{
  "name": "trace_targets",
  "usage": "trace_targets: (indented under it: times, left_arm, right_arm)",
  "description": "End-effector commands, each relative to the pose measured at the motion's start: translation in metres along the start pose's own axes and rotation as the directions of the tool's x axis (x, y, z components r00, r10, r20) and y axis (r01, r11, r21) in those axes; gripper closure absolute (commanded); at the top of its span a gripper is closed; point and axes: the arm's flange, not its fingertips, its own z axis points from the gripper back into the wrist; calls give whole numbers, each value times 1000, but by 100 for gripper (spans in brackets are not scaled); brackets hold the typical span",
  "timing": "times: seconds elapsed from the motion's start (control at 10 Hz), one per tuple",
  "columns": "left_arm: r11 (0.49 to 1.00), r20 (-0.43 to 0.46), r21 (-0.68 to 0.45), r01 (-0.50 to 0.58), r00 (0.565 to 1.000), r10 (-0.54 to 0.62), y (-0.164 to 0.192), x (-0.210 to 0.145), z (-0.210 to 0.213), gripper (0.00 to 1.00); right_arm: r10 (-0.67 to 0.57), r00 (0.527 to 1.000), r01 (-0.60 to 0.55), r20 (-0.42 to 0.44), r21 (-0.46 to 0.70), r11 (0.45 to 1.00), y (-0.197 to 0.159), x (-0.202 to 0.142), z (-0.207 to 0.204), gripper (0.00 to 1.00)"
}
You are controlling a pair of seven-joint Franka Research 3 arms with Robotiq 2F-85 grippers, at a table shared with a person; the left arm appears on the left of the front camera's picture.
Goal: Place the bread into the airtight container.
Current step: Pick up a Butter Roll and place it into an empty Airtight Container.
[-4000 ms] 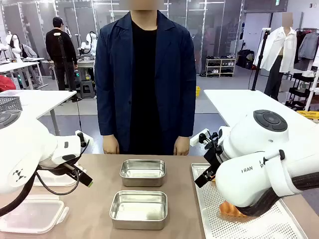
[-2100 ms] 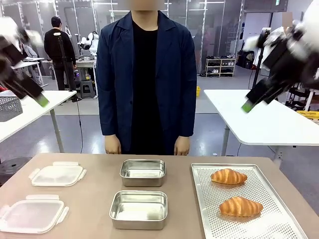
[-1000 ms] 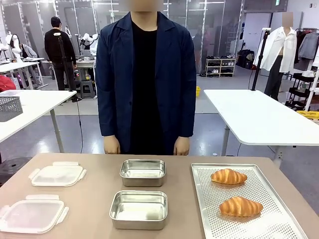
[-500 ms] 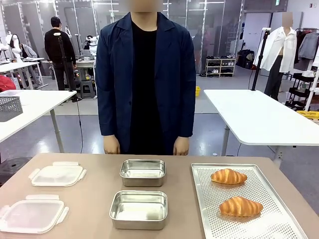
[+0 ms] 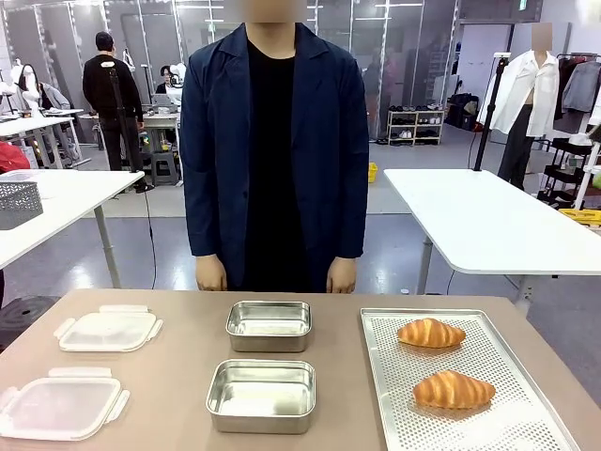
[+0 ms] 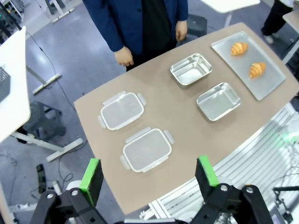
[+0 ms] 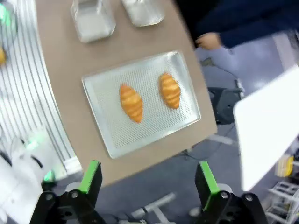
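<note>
Overall: judged not yet started; the bread is on the tray and both containers are empty.
Table [image 5: 188, 376]: laid out in a row for the robot, with bread on its right, boxes in the middle and lids on its left.
Person [image 5: 272, 141]: stands at the far edge, beyond the boxes, hands hanging at the sides and touching nothing.
Tray [image 5: 507, 357]: perforated metal, probably the pick-up station, since it holds both pieces of bread.
Left gripper [image 6: 148, 173]: high above the table and well apart from the tray, fingers spread wide with nothing between them.
Right gripper [image 7: 147, 178]: high over the tray, fingers spread wide and empty; likely the arm suited to the pick.
Near lid [image 5: 58, 407] and far lid [image 5: 108, 329]: lying flat, well apart from the tray and left of the boxes, which leaves the box mouths free.
Near container [image 5: 261, 423] and far container [image 5: 269, 324]: uncovered, just beside the tray's left rim.
Far croissant [image 5: 430, 333] and near croissant [image 5: 454, 389]: lying apart on the tray, each with room for fingers either side.
Hard to make out: the tray's near corners are cut off in the front view; the right wrist view is blurred and crops the boxes; which box is intended cannot be told.
</note>
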Motion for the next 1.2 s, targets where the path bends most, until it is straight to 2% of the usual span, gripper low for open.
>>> trace_targets:
  times: [0.0,0.1,0.3,0.5,0.6,0.8,1.1]
  left_arm:
    - [1000,3,1,1,1000,-1,1,2,3,0]
    - [1000,3,1,1,1000,-1,1,2,3,0]
    - [1000,3,1,1,1000,-1,1,2,3,0]
    - [1000,3,1,1,1000,-1,1,2,3,0]
    - [1000,3,1,1,1000,-1,1,2,3,0]
    - [1000,3,1,1,1000,-1,1,2,3,0]
    - [1000,3,1,1,1000,-1,1,2,3,0]
  right_arm:
    - [174,982,-171,-70,45,984,-24,15,-45,0]
    - [215,972,-208,-98,75,975,-29,21,-78,0]
    - [273,959,-256,-80,181,950,-30,19,-141,0]
    - [304,950,-282,-68,227,932,-22,14,-199,0]
    - [312,946,-285,-89,234,929,-18,10,-224,0]
    - [253,965,-231,-72,233,945,-16,7,-252,0]
    - [275,956,-242,-106,255,936,-12,7,-249,0]
